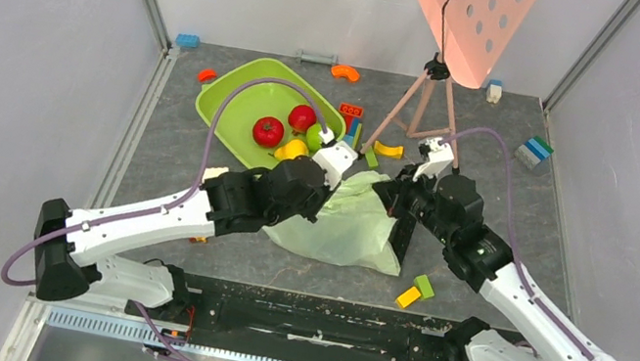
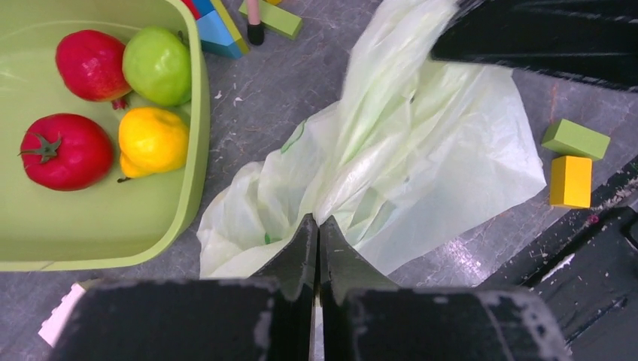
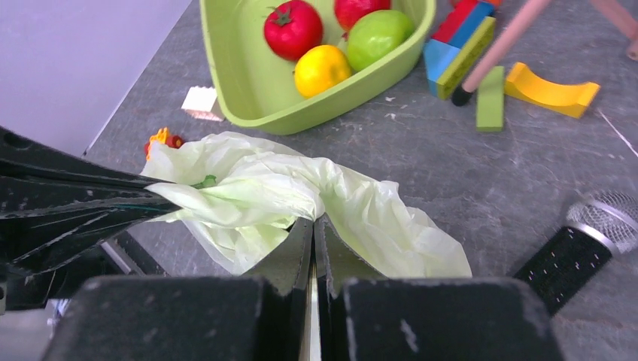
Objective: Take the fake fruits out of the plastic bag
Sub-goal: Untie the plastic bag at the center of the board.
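Counting by size, one plastic bag (image 2: 421, 150), one lime-green tub (image 2: 105, 226) and four fruits inside it are seen: a red tomato (image 2: 66, 150), a red pomegranate (image 2: 90, 65), a yellow pear (image 2: 153, 140) and a round green fruit (image 2: 157, 65). All are borne by a grey, scuffed surface (image 2: 286, 98) enclosed by pale walls (image 1: 23, 39). The bag, thin, crinkled, translucent pale green, is spread just beside the tub, its folds pinched by the left jaws and the right jaws, both closed tight on it.

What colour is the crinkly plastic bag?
The plastic bag is pale see-through green, clearest in the left wrist view.
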You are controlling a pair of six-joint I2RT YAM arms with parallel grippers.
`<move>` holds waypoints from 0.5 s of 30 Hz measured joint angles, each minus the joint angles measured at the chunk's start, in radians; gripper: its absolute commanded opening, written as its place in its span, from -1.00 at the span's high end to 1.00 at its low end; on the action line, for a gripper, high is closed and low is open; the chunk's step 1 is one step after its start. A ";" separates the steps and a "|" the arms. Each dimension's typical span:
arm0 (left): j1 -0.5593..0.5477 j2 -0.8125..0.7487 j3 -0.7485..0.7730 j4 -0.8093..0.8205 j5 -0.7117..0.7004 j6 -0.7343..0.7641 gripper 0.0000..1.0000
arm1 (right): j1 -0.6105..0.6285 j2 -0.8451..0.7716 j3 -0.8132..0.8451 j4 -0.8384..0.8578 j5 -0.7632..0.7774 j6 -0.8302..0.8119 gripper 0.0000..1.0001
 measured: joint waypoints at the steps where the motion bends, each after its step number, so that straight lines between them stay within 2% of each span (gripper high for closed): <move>1: 0.000 -0.006 -0.007 0.003 -0.010 -0.003 0.96 | 0.000 -0.013 -0.006 -0.001 0.019 0.010 1.00; 7: -0.004 -0.109 -0.087 0.012 -0.097 -0.063 0.96 | 0.000 -0.119 -0.098 -0.017 0.183 0.127 0.99; 9: -0.004 -0.154 -0.116 0.017 -0.117 -0.101 0.96 | 0.003 -0.148 -0.127 -0.018 0.206 0.171 0.88; 10: -0.005 -0.171 -0.127 0.020 -0.121 -0.116 0.96 | 0.006 -0.159 -0.137 -0.018 0.209 0.188 0.71; 13: -0.006 -0.222 -0.161 0.027 -0.125 -0.139 0.96 | 0.008 -0.187 -0.156 -0.016 0.213 0.206 -0.03; 15: -0.005 -0.254 -0.179 0.025 -0.127 -0.140 0.96 | 0.005 -0.200 -0.158 -0.017 0.213 0.176 -0.36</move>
